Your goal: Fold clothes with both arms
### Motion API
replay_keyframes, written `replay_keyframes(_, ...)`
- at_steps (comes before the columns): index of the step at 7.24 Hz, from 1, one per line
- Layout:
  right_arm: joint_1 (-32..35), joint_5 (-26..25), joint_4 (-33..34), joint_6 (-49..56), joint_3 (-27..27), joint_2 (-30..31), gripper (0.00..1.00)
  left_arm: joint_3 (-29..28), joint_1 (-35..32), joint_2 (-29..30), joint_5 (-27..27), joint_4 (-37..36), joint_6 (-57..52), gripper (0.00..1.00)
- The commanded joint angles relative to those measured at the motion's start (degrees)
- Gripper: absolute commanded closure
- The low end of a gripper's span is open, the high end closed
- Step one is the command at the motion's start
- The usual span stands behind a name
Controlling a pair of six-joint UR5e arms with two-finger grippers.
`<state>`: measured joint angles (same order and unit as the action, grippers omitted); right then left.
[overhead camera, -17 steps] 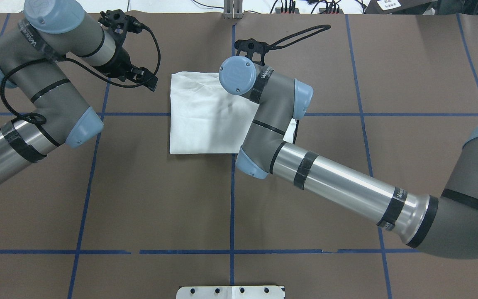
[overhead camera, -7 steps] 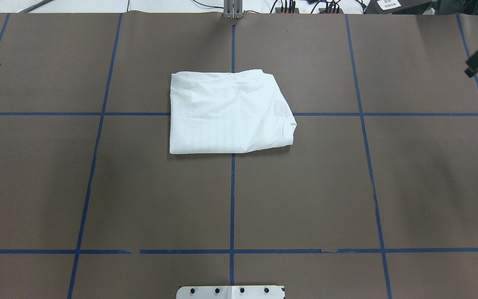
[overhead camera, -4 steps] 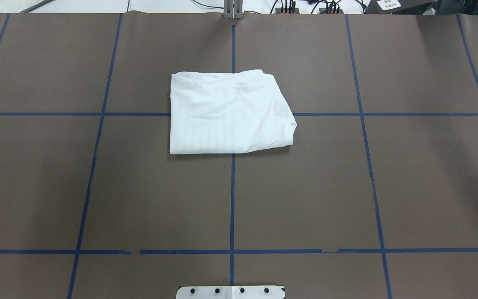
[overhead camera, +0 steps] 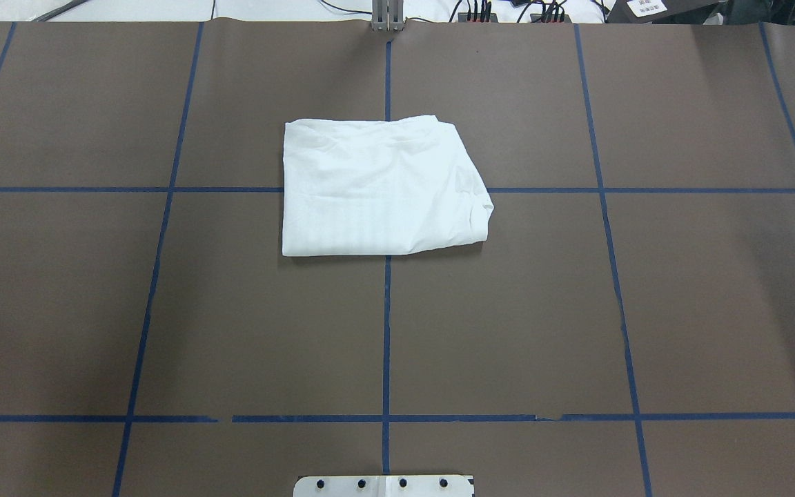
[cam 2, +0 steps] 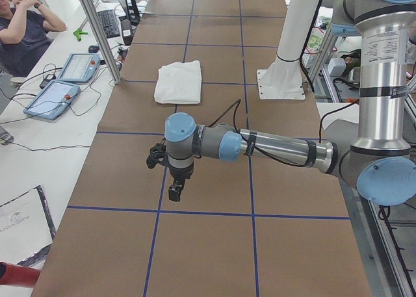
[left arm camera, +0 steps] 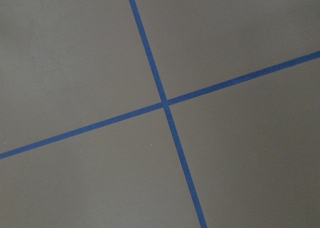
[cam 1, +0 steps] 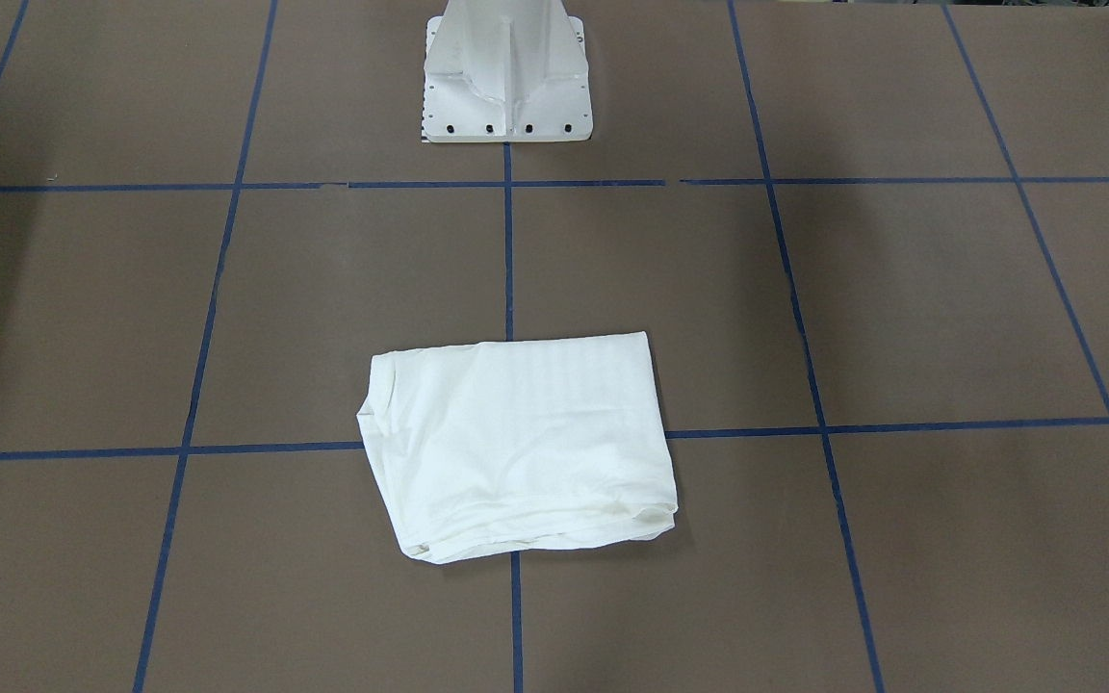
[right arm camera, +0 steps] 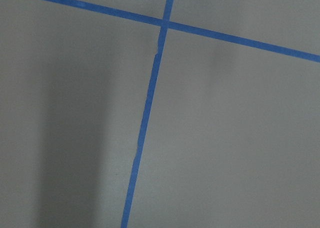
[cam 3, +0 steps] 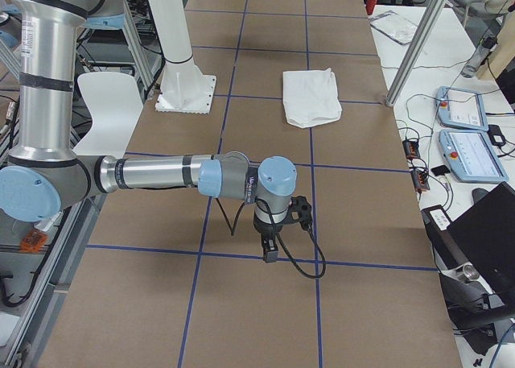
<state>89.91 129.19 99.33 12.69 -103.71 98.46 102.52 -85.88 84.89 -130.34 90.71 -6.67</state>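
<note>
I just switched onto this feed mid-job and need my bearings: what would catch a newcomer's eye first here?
The white T-shirt, folded into a compact rectangle, lies on the brown table over a crossing of the blue tape lines. Neither arm is near it: the left gripper and the right gripper each hang above bare table toward opposite ends, touching nothing.

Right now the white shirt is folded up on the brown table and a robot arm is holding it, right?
Nearly. The white shirt is folded up on the brown table, but no robot arm is holding it: the overhead exterior view shows it lying alone.
</note>
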Motion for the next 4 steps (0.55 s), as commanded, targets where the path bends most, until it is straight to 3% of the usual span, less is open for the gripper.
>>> replay_keyframes(1, 0.0, 0.1, -0.1, -1.4, -0.3, 0.2, 0.00, -0.9, -0.1, -2.4, -2.6, 0.3, 0.6, 0.00)
replay_keyframes(4, 0.2, 0.2, -0.1, -1.4, -0.5, 0.1, 0.00, -0.4, 0.0, -2.0, -2.7, -0.8, 1.0, 0.00)
